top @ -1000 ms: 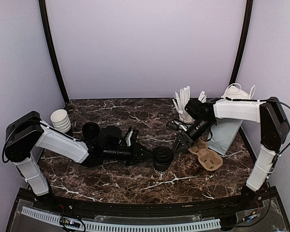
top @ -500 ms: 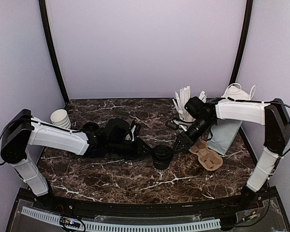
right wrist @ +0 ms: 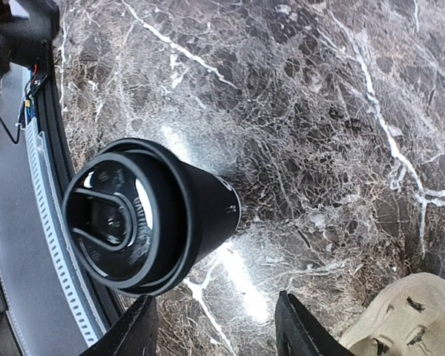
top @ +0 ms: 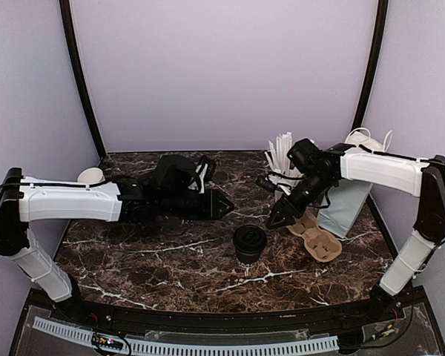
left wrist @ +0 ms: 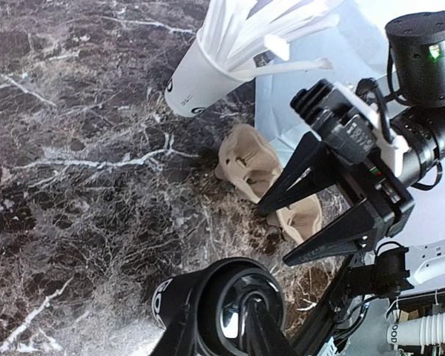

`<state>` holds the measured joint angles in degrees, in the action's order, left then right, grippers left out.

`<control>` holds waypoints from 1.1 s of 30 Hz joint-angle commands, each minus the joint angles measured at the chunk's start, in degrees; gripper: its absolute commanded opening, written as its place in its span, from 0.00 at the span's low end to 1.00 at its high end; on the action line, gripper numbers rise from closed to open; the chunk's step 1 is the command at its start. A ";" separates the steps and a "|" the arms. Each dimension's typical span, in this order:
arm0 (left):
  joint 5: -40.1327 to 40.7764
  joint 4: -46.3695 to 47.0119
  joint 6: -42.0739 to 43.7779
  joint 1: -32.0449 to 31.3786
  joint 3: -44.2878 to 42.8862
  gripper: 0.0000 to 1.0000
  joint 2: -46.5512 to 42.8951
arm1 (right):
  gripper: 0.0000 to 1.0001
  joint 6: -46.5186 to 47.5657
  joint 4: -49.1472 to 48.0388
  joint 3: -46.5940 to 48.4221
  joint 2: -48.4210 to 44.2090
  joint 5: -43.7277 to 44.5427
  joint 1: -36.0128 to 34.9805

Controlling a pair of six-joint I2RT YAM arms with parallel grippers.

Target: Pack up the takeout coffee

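The takeout coffee [top: 249, 242] stood upright on the table [top: 170, 268], untouched. My left gripper [top: 226, 204], fingers slightly parted, hung behind it to the left. My right gripper [top: 273, 221], half open, hung behind it to the right.

In the top view, the left arm [top: 67, 204] covers most of the stack of white cups [top: 89, 175]; you see only one rim. The right arm [top: 378, 169] hides part of the cup of white sticks [top: 282, 152] and of the white bag [top: 340, 211]. In the left wrist view, the bottom edge cuts off the takeout coffee [left wrist: 237, 289]; its white side lettering is unreadable. In the right wrist view, the corner cuts off the cup carrier [right wrist: 397, 319].
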<state>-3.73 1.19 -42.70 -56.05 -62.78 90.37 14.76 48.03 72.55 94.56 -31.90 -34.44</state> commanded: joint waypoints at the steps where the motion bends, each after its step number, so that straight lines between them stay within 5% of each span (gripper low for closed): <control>1: 1.59 -2.96 4.46 -0.02 -1.40 0.28 -5.22 | 0.56 2.82 2.59 1.92 -3.75 -1.11 0.20; 6: -0.88 -3.56 12.61 -0.08 -0.85 0.43 -9.07 | 0.59 5.65 5.60 3.45 -8.39 -2.50 0.55; 13: -0.27 -17.86 28.78 -3.68 -7.59 0.66 -10.45 | 0.70 13.51 10.45 5.00 -19.01 -3.97 2.62; 15: -0.15 -20.37 30.89 -4.38 -8.59 0.94 -10.24 | 0.73 14.73 10.08 3.47 -23.69 -3.90 3.47; 16: -0.21 -21.76 32.17 -4.87 -9.29 0.96 -9.74 | 0.74 15.14 9.96 2.54 -25.54 -3.57 3.80; 33: 5.71 -38.36 37.83 -9.95 -30.16 0.99 14.37 | 0.78 15.97 14.07 -4.30 -42.89 -8.45 20.96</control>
<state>-2.31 -30.33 -6.35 -65.80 -86.56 100.64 30.89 61.41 69.38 53.52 -36.38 -16.10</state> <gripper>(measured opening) 0.990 0.776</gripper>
